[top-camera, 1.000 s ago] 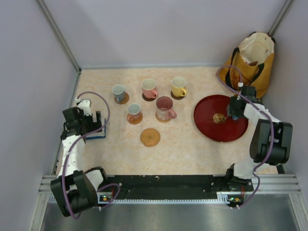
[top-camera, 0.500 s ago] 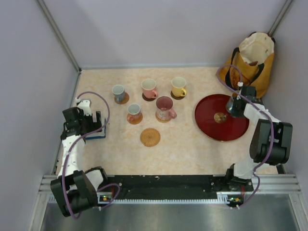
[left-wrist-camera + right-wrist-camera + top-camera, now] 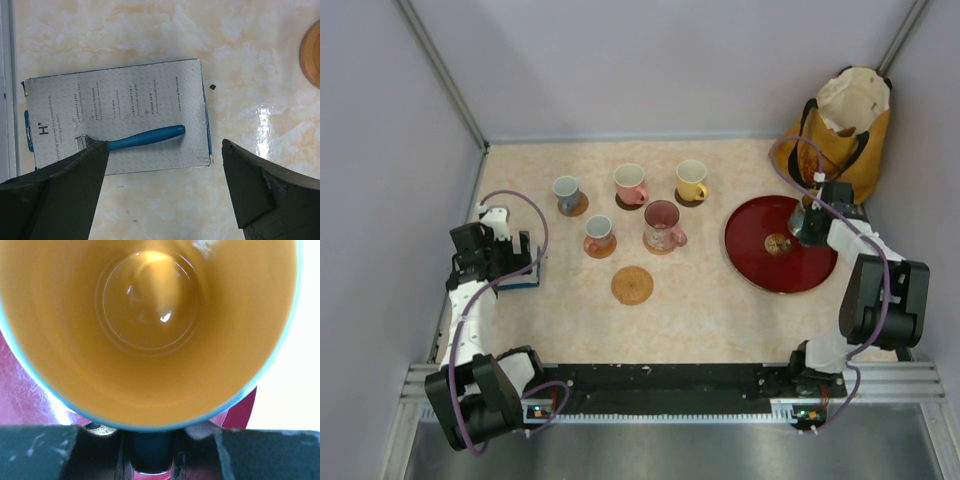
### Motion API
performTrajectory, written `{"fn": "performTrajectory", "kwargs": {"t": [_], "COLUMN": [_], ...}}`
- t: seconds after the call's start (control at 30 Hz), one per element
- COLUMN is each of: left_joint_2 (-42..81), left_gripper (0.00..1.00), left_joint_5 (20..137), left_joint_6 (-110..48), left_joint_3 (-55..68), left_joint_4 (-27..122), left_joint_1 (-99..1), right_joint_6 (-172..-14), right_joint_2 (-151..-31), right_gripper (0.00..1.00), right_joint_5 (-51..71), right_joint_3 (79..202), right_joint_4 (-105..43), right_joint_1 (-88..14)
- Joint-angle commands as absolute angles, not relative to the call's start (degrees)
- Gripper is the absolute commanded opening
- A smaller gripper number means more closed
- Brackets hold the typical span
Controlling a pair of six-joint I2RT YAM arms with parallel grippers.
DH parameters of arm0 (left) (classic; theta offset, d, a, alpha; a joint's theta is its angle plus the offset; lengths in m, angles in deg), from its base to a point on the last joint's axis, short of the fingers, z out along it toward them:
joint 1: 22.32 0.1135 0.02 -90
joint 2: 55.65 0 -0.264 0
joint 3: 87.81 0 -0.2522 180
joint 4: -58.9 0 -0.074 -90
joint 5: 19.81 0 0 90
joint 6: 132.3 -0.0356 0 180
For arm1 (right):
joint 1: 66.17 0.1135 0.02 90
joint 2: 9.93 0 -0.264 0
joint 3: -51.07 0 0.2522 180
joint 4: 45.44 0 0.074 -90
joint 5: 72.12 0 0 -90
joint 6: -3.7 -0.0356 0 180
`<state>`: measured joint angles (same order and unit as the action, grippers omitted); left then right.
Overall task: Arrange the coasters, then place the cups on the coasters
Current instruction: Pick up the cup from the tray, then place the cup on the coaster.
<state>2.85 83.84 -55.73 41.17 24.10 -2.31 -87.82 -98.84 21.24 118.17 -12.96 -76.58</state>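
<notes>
My right gripper (image 3: 807, 222) (image 3: 148, 440) is shut on the dark handle of the blue cup (image 3: 150, 330), whose yellow inside fills the right wrist view. That cup stands at the right side of the red tray (image 3: 760, 265). Five cups stand on coasters mid-table: a blue-grey cup (image 3: 566, 190), a pink cup (image 3: 630, 183), a pale yellow cup (image 3: 692, 180), a small cup (image 3: 599, 233) and a dark pink cup (image 3: 662, 222). One tan woven coaster (image 3: 632, 285) (image 3: 312, 55) lies bare in front of them. My left gripper (image 3: 510, 262) (image 3: 165, 145) hangs open at the table's left edge.
Under the left gripper lies a flat grey box (image 3: 115, 115) printed with a blue razor. A yellow-orange bag (image 3: 845, 125) stands in the back right corner, just behind the tray. Walls close in the table on the left, back and right.
The right jaws have closed on the blue cup's handle, and the tray has shifted slightly right. The left arm has not moved.
</notes>
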Motion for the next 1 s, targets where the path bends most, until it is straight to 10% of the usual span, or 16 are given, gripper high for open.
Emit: {"fn": "performTrajectory", "kwargs": {"t": [0.0, 0.97], "left_joint_2": [2.1, 2.9], "left_gripper": [0.99, 0.99], "left_joint_5": [84.8, 84.3], "left_joint_6": [-55.8, -55.6], "left_joint_3": [41.0, 40.8], "left_joint_4": [25.5, 25.6], "left_joint_1": [-1.9, -1.9], "right_joint_6": [-87.8, -76.0], "right_joint_2": [-92.0, -72.1], "right_gripper": [0.0, 0.0], "right_joint_5": [20.0, 26.4], "right_joint_3": [117.8, 119.8], "right_joint_4": [-16.0, -18.8], "right_joint_1": [-77.1, -49.5]}}
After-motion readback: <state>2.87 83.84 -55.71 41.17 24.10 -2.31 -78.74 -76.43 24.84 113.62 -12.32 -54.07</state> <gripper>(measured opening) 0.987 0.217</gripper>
